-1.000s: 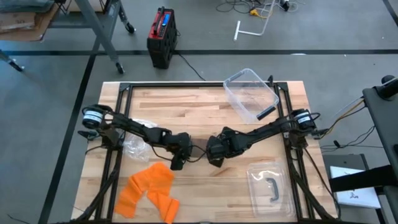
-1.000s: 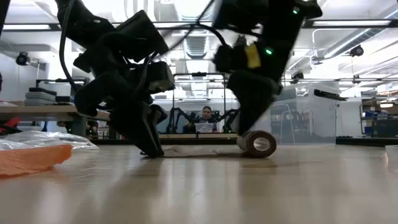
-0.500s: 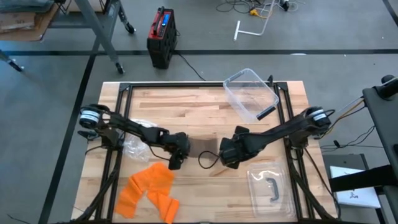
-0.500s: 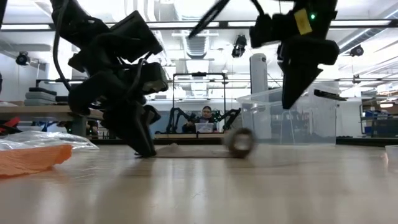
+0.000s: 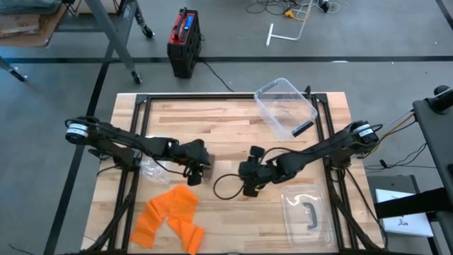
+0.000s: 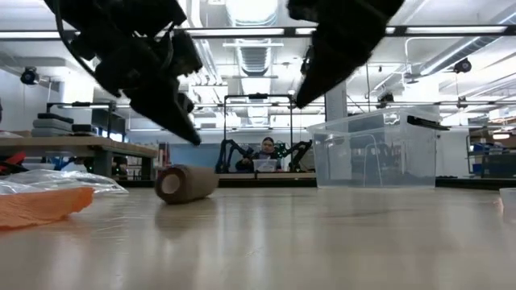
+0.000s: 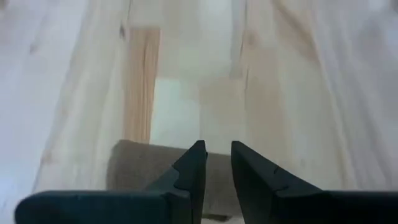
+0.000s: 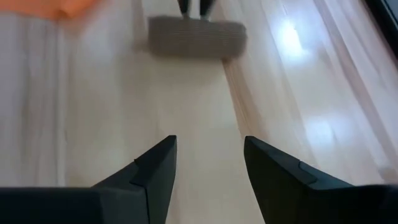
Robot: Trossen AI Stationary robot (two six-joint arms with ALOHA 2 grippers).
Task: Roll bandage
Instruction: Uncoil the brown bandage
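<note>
Low view | grey woven bandage roll (image 6: 185,182), cylindrical, on wood | L hand (image 7: 216,163) nearly clenched | R hand (image 8: 208,163) released

One rolled bandage (image 6: 185,183), one orange cloth (image 5: 168,216), two clear plastic containers (image 5: 286,106), two arms (image 5: 134,146).

Bright overhead ceiling lights (image 6: 251,10); low view backlit, arms silhouetted. Glare patch on tabletop (image 8: 289,37) beyond right fingers (image 8: 155,168). Wrist views soft, blurred.
</note>
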